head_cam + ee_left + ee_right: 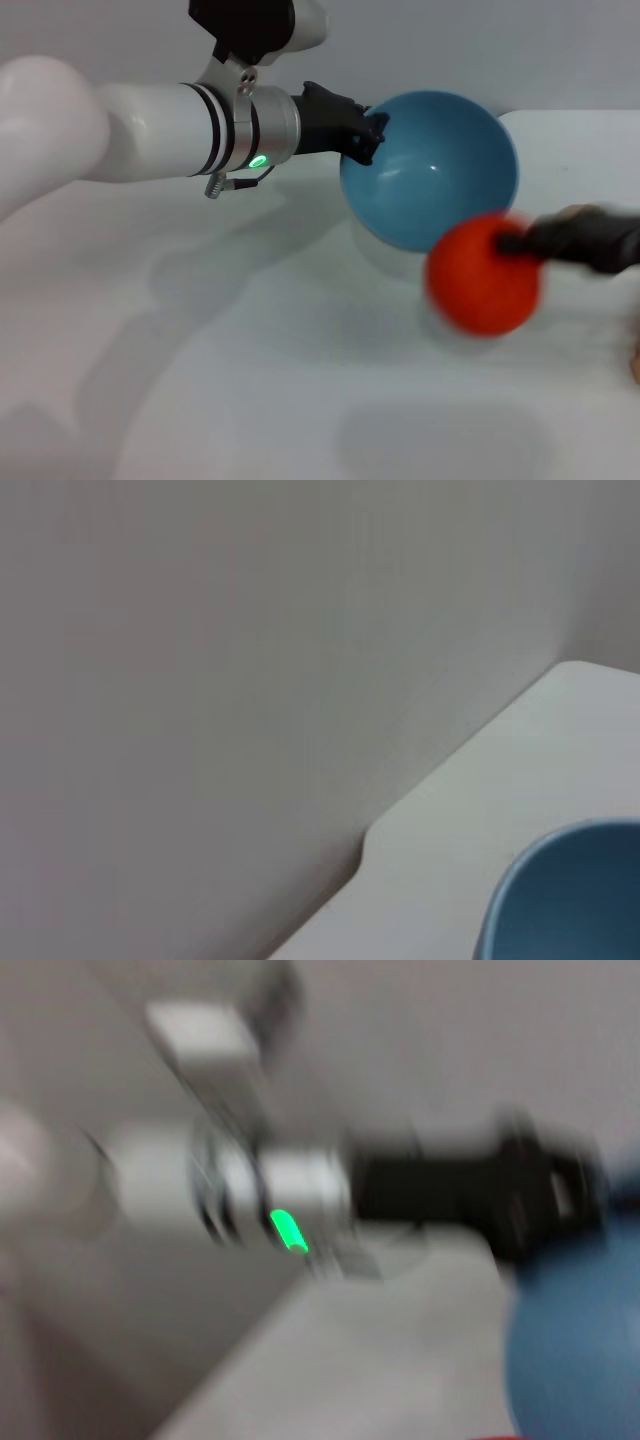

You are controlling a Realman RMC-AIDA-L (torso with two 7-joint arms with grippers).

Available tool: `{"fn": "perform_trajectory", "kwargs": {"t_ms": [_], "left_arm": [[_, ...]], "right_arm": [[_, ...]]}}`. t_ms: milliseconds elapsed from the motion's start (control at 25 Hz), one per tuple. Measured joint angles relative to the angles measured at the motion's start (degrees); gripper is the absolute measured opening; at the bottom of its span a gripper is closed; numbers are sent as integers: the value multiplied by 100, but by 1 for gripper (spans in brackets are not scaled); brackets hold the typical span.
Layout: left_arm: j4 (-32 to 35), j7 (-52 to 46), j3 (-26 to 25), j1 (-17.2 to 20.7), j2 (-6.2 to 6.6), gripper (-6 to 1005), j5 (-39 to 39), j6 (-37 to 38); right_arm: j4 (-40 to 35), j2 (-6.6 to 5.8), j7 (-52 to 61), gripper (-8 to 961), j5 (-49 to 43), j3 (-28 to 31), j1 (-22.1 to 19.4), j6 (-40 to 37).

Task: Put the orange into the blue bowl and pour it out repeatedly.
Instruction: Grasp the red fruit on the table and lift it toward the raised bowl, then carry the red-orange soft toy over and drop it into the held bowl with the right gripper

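1. My left tool (372, 133) grips the rim of the bowl (430, 168). Its fingers are closed on the rim, at the side nearest my left arm.
2. The bowl is blue and tipped. Its open side faces toward me, so I see its shiny inside. Nothing is in it.
3. The bowl is held up over the white table (250, 400), near the far edge of the table.
4. My left arm (150, 130) is white and reaches in from the left. A small green light (259, 161) glows on its wrist.
5. My right tool (520, 243) comes in from the right. It is dark and blurry. Its tip is right on the orange (484, 274), and the orange looks to be up off the table, so it seems to hold it. I cannot tell how far its fingers are open.
6. The orange is bright red-orange and round. It is just in front of the bowl, below its lower rim. It is not in the bowl.
7. My left wrist view shows a bit of the blue bowl (565, 900), the white table (480, 810) and a grey wall (200, 680).
8. My right wrist view is very blurry. It shows my left arm (280, 1190) with its green light (286, 1230), my dark left tool (560, 1200) and the side of the blue bowl (580, 1350).
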Motion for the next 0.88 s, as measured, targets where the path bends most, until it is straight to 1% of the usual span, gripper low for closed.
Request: {"fn": "perform_trajectory", "kwargs": {"t_ms": [120,240,320,360,480,600,680,760,880], "left_arm": [[35,-1,59,-25,-6,-2,-5,78],[52,-55,176,-72,-8,-2,-4,150],[130,-115,386,-103,-17,-2,-4,213],[182,-139,507,-115,-19,-2,-4,229],[268,-168,691,-121,-25,-2,-5,221],[275,-186,725,-125,-30,-1,-4,202],[276,-200,726,-128,-30,-1,-3,188],[277,-204,720,-128,-25,-1,-3,162],[263,-205,702,-131,-16,-1,-3,152]], "right_arm": [[-435,-165,34,51,1064,456,-264,-512],[-512,-281,35,39,1598,968,-321,-772],[-418,-299,-38,34,1671,1305,-334,-751],[-371,-301,-91,31,1673,1378,-338,-711],[-30,-308,-380,28,1580,1386,-314,-548],[242,-282,-533,28,1168,1338,-190,-366],[366,-234,-556,27,730,1329,-55,-187],[416,-135,-560,27,264,1324,90,41],[378,3,-558,27,-197,1313,236,319]]}}
